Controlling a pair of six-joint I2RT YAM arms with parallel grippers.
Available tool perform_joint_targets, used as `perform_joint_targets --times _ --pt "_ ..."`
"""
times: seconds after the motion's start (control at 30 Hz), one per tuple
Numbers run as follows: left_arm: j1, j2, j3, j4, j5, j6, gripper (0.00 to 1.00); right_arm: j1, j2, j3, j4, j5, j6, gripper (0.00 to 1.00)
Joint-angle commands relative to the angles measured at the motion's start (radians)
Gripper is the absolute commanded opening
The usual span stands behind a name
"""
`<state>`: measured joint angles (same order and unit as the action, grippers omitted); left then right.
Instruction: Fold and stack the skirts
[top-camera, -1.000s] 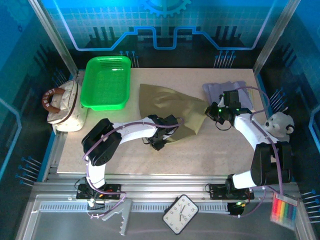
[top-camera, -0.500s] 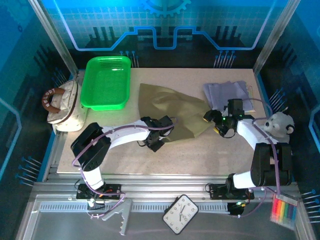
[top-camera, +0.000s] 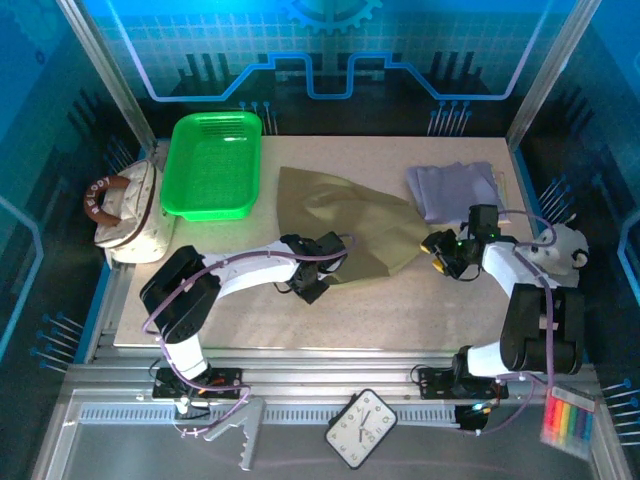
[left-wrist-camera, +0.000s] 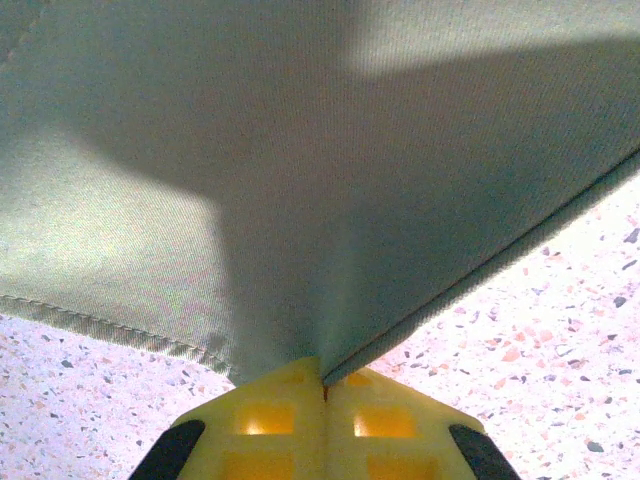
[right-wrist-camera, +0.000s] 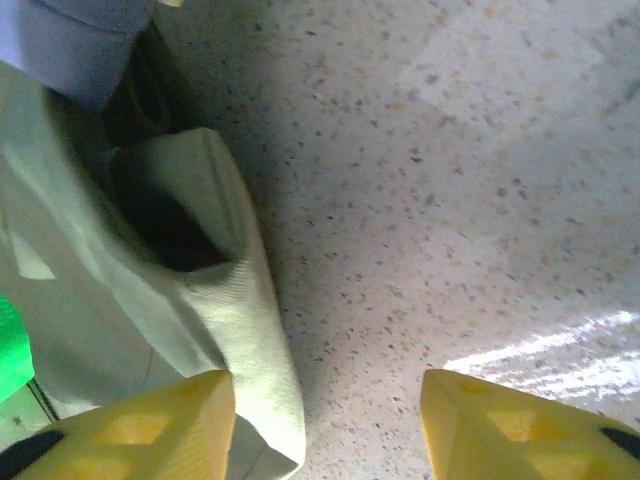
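The right tool is standing with its fingers spread and nothing between them. A second ago it was clamped at the right corner of the khaki skirt; it has since let go and has come down beside that corner, starting to close again. In its wrist view the right tool is hanging over bare counter, with the dropped corner lying slack just beside its left finger and the lavender skirt showing beyond.

The left tool is staying pressed together on the khaki skirt's near hem; in its wrist view the cloth is running straight into the closed tool.

The khaki skirt is lying loosely spread mid-counter, and the lavender skirt is resting at the far right, just beside that freed corner.

The release probably means the right end is about to be gripped afresh. The fold looks unfinished while the left side is pinching the hem, and nothing is stacked yet.
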<state>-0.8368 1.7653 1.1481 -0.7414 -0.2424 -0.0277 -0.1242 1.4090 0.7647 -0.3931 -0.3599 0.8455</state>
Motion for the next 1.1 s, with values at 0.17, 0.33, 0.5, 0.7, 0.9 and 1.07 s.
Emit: perform_joint_targets --times 0.17,0.33,0.5,0.7,0.9,1.07 --pt "0.003 -0.029 -0.011 0.008 -0.007 -0.007 0.0 -0.009 0.047 0.083 0.001 -0.025 -0.025 0.4" --pt "0.004 -0.029 -0.011 0.005 -0.009 -0.01 0.0 -0.009 0.079 0.109 -0.017 0.004 -0.048 0.32" --pt "0.003 -0.029 -0.011 0.004 -0.009 -0.012 0.0 -0.008 0.091 0.13 -0.02 0.018 -0.057 0.25" --pt "0.003 -0.045 -0.01 0.007 -0.022 -0.015 0.0 -0.009 0.117 0.154 -0.008 0.042 -0.087 0.14" --pt "0.048 -0.225 -0.035 0.0 -0.113 -0.047 0.0 -0.011 0.025 0.187 -0.004 0.038 -0.098 0.0" --pt "0.166 -0.482 -0.001 0.011 -0.176 -0.066 0.0 -0.013 -0.276 0.238 -0.045 0.109 -0.039 0.0"
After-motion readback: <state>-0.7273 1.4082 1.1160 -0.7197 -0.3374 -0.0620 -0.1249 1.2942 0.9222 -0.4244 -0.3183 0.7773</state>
